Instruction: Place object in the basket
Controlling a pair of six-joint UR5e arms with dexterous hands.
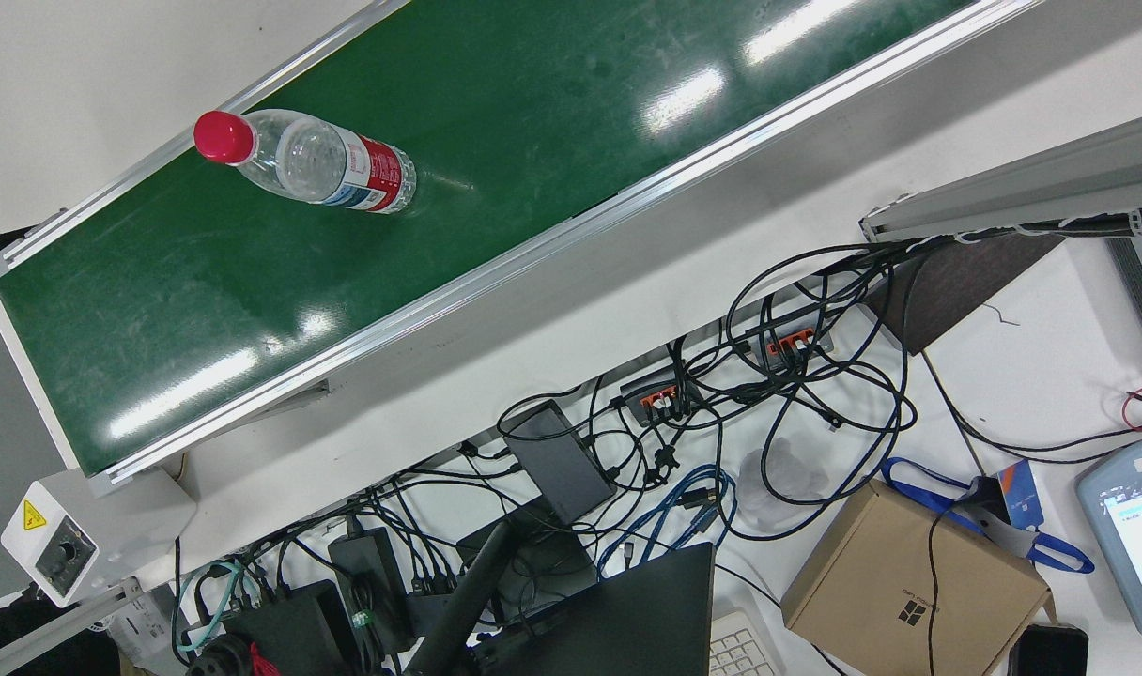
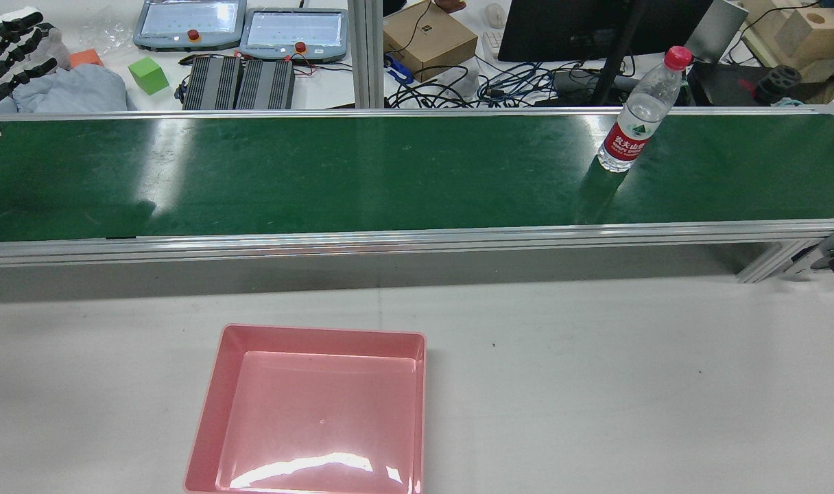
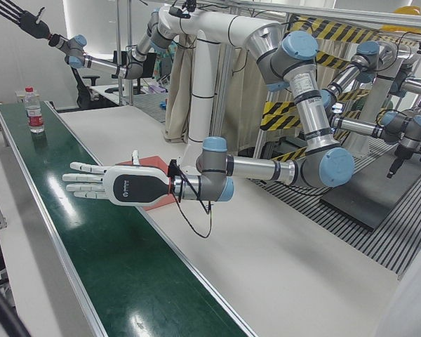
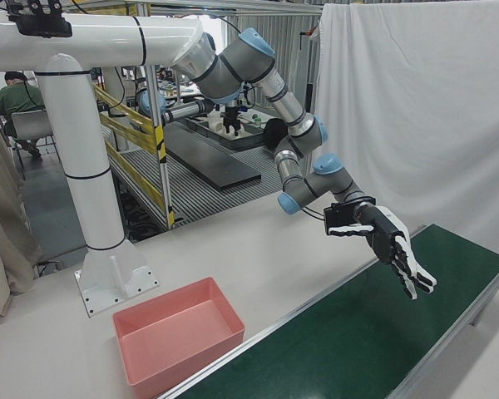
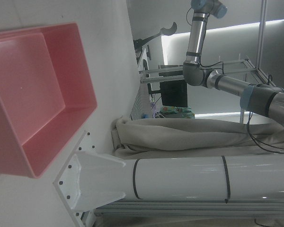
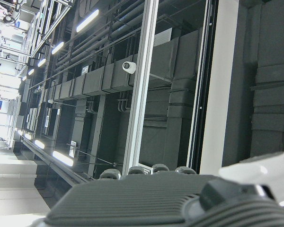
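The left hand (image 3: 119, 184) hovers flat over the conveyor belt (image 2: 389, 171) near its left end, fingers spread apart and holding nothing. The right hand (image 3: 21, 17) is raised high above the belt's other end, fingers likewise fanned out and empty.

The belt runs along the far side of the white table (image 2: 595, 377). The pink basket (image 2: 208, 412) sits empty on the table's near edge, left of centre, not far from the left hand. The water bottle (image 2: 636, 116) stands upright on the belt midway between its rails, toward the right end, well apart from both the basket and the left hand.

The step in hand looks like the approach to the bottle. It is tall, light and smooth, so a push near the red cap (image 2: 677, 57) would likely tip it. A better grasp wraps the labelled middle from the side, fingers wide until they surround it, then lifts clear of the rail before crossing to the basket.
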